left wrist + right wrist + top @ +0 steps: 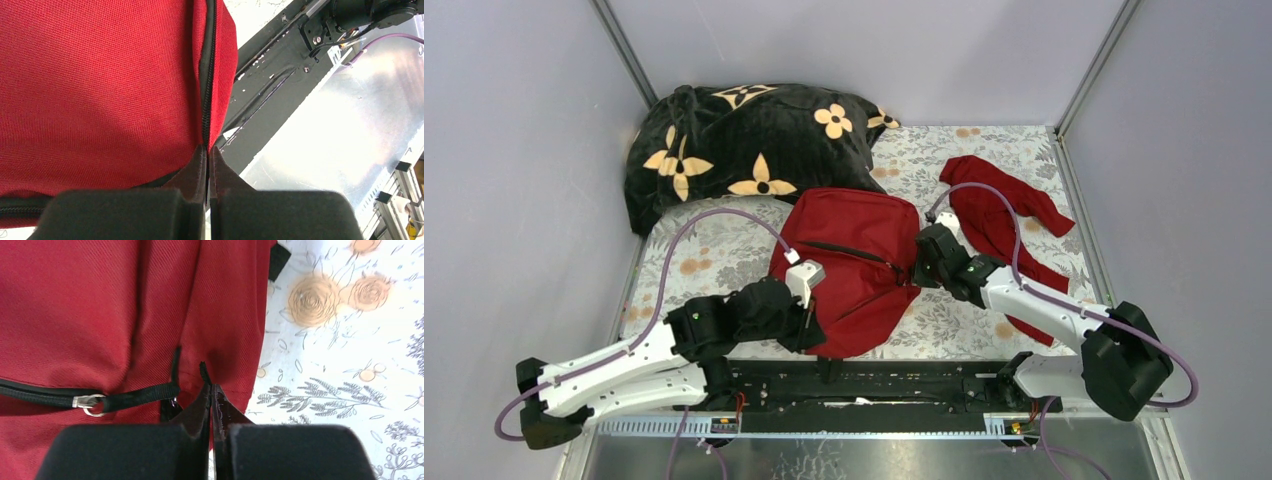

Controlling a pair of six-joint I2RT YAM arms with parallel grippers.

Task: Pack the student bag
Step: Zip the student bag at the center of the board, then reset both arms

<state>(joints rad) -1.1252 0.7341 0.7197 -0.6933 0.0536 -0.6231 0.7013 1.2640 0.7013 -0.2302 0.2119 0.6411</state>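
From above, the student bag [854, 265] lies flat at the centre of the frame on the flowered worktop [709, 265]. My left gripper [809, 322] is at its lower-left edge and my right gripper [921, 262] at its right side. The red garment [999, 215] sprawls at the right and the black flowered blanket [734, 150] is heaped at the upper left. Both are outside the bag, so I judge that nothing is packed yet and I am only getting it open.

My left wrist view shows what the overhead cannot. My left gripper [207, 150] has its jaws clenched together at the bag's black zipper line [207, 75], apparently nipping that seam's edge. The garment and blanket are not in this view.

My right wrist view shows my right gripper [211, 387] with jaws clenched too, nipping a thin black tab [204, 371] on the bag's fabric. A zipper pull with a metal ring [92, 404] lies at the lower left, a detail too small to see from above.
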